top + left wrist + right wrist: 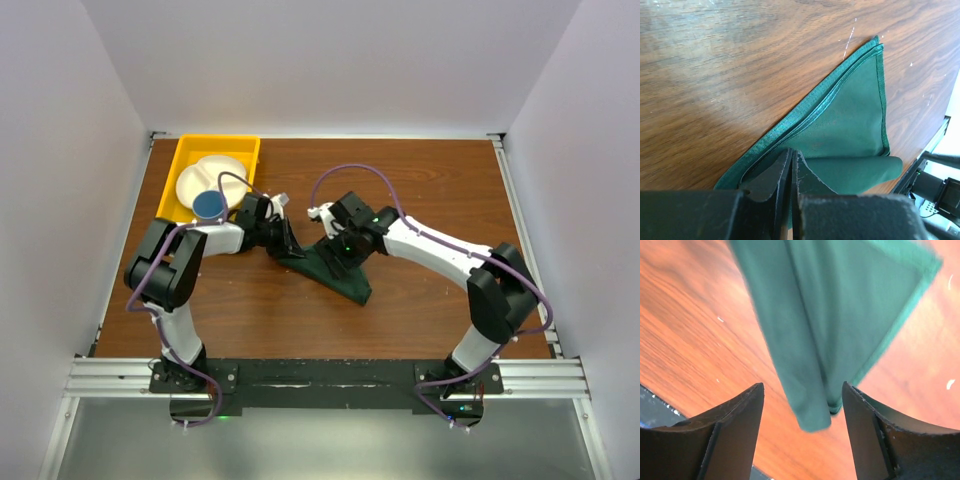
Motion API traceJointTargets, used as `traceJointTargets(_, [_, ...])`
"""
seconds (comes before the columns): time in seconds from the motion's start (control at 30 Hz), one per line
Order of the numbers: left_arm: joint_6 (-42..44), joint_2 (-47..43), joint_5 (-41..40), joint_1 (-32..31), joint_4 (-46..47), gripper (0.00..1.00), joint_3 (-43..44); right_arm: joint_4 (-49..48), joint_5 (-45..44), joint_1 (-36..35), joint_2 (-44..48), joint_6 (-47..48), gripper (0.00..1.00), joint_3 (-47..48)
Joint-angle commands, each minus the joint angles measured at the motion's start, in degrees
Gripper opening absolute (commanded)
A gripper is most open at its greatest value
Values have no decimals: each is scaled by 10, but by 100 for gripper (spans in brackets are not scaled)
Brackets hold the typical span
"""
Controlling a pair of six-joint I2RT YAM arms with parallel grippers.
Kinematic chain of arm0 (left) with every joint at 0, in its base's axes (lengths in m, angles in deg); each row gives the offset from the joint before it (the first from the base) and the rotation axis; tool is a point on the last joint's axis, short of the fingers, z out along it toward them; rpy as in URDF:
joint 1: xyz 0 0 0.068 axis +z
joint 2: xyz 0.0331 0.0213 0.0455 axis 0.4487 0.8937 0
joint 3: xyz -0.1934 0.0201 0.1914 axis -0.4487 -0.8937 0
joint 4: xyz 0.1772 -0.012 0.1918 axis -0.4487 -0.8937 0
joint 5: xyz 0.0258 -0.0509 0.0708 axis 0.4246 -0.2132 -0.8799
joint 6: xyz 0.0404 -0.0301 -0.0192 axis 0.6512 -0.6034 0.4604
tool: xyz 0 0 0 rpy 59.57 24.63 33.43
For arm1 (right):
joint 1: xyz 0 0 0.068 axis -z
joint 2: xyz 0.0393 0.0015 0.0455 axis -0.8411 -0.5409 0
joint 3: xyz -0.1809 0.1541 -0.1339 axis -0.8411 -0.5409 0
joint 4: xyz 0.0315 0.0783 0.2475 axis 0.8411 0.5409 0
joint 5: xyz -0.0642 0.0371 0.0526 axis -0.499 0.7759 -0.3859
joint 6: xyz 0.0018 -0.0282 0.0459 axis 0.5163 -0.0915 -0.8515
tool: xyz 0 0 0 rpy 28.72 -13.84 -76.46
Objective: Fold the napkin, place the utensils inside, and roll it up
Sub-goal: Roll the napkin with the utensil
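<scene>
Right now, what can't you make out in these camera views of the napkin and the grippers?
Utensils: none made out in any view; in the top view the right gripper covers part of the napkin.
Right wrist: napkin blurred, folds unclear.
Left wrist: the left gripper is shut at the cloth; its own fingers hide any pinch.

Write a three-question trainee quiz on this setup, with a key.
1. True or false: the right gripper is clamped shut on the napkin.
2. Which gripper pinches the napkin's edge? A) left gripper B) right gripper C) neither
3. Fill in: the blue cup sits in the ___ tray.
Key: 1 false, its jaws stand open; 2 A; 3 yellow.
</scene>
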Motion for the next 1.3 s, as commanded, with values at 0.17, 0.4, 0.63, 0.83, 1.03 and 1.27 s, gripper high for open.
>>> traceJointTargets(0.17, [15,18,-9,6,-67,8,36,-50,-88,-87,-82,78,70,81])
traceJointTargets(0.4, [8,18,-4,6,-71,8,40,-104,-149,-117,-106,64,69,54])
traceJointTargets(0.63, [6,23,8,7,-75,8,48,-146,-172,-124,-110,48,65,-15])
traceJointTargets(0.83, [4,23,18,13,-82,8,61,-160,-169,-124,-123,28,47,-34])
traceJointTargets(1.03, [22,-11,9,28,-116,15,102,-162,-124,-119,-130,-2,15,-34])
traceJointTargets(1.27, [40,-76,-40,44,-158,22,167,-176,163,-42,-146,-49,5,-38])
